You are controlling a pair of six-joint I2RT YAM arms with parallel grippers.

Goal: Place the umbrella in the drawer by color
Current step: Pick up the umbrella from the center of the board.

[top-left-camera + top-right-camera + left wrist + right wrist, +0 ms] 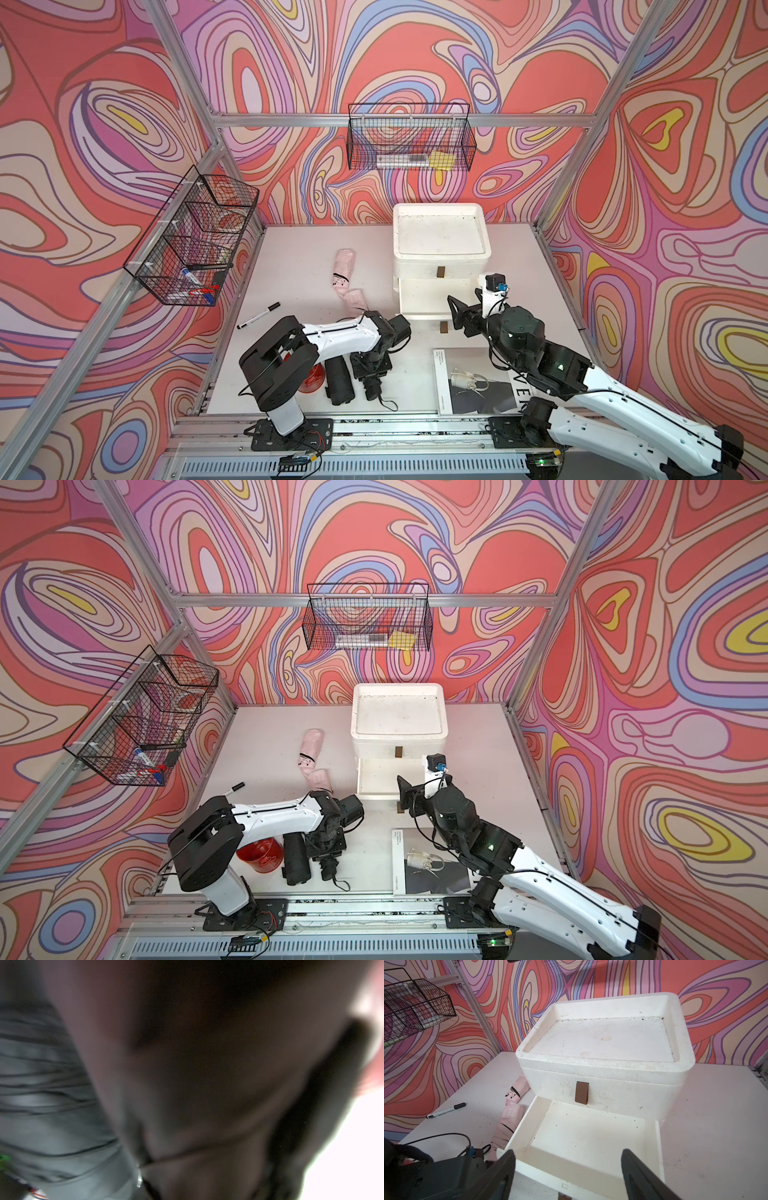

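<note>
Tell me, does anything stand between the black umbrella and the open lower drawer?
Partly. The right gripper hangs open over the front wall of the lower drawer, the side nearest the black umbrella. The pink umbrella lies beside the drawer, out of the path.

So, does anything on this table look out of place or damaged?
The pink umbrella, beside the white drawer unit, looks odd: its fabric lies loose and kinked, not rolled tight like the black umbrella. Nothing seems spilled or broken.
</note>
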